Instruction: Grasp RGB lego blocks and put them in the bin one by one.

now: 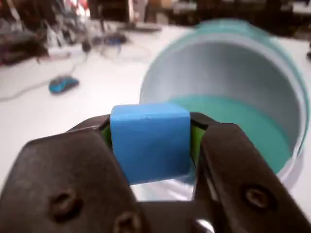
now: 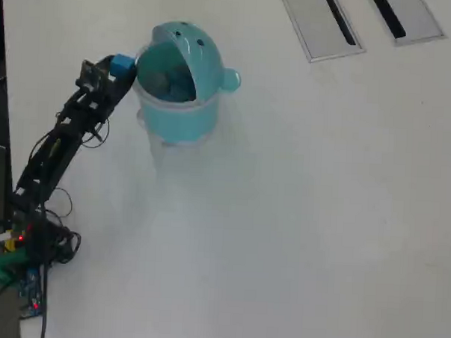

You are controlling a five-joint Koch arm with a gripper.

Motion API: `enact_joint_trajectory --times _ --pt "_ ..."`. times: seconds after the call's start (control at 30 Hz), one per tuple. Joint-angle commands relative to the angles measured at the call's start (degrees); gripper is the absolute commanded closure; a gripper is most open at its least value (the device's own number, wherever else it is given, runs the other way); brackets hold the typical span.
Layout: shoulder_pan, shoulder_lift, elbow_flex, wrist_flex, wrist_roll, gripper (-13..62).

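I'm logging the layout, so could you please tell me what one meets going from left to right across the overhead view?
Arm base → gripper holding the blue block → bin → bin's side knob → two table slots.

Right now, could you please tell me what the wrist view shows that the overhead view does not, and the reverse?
Only the wrist view shows the green pads pressed against the blue block, plus a cluttered background with cables and a small blue object on the table. Only the overhead view shows the whole arm, the bin's domed lid with dots and side knob, and two slotted panels. Both show the claw holding the block beside the open bin.
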Motion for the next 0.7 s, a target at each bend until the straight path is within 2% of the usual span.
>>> enact_joint_trajectory --times 0.0,0.17,0.43,0.53,0.67 --pt "-0.09 -3.16 -9.58 -9.05 0.35 45.5" --pt "0.70 -9.58 -16.61 -9.14 0.35 45.5" --pt "4.13 -16.44 -17.75 -14.41 0.35 45.1" --pt "6.33 -18.98 -17.84 -15.64 -6.50 31.7" --pt "6.33 -19.60 -16.70 -15.21 -10.90 23.2"
